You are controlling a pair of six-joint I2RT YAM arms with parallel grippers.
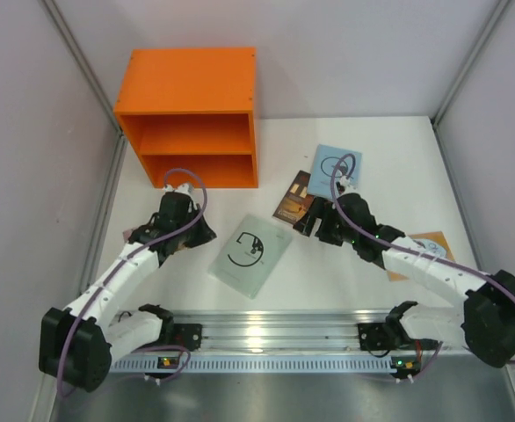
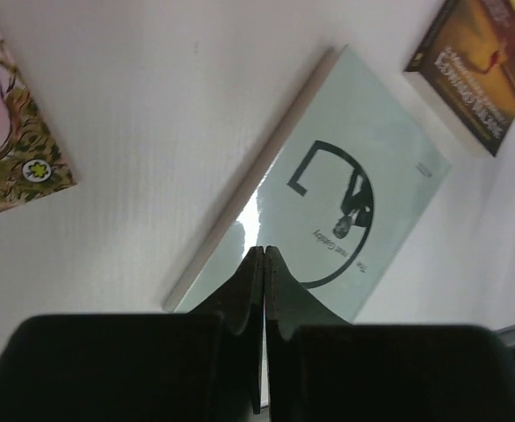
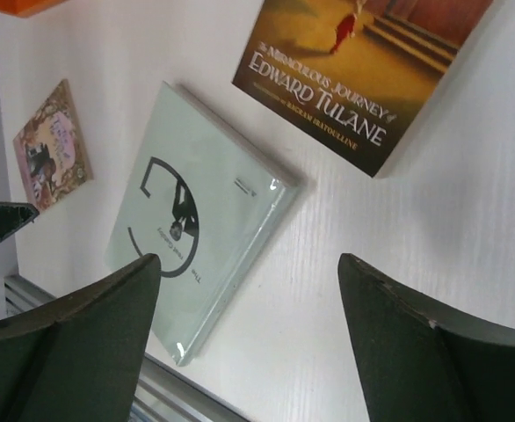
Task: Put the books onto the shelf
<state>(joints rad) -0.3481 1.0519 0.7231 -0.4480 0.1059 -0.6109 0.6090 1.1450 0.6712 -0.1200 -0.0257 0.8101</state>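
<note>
White laminate formed the worktop, and everything was carried on it. At its far left the orange shelf was stood with its two open fronts turned toward the arms, presumably so that books could be slid in from the near side. No book was seen in either compartment, so the task was judged hardly begun.

Five books were laid flat, two of them overlapping. One pale book with a black ring was set askew in the middle. A second pale book was placed further away to the right, and its near corner overlapped the dark brown book. The orange book was largely hidden beneath the right arm. Only a sliver of the pinkish illustrated book was shown, beside the left arm at the left edge.

The left pincer was clenched on nothing, its tips pressed together and aimed low at the middle pale book's spine edge. Such a thin wedge was judged suited to nudging or prying a flat cover that offers no grip from above. The right pincer was released wide and held above bare worktop, between the middle pale book and the dark brown one. Nothing was grasped by it, and it was probably kept ready to receive a lifted edge.
</note>
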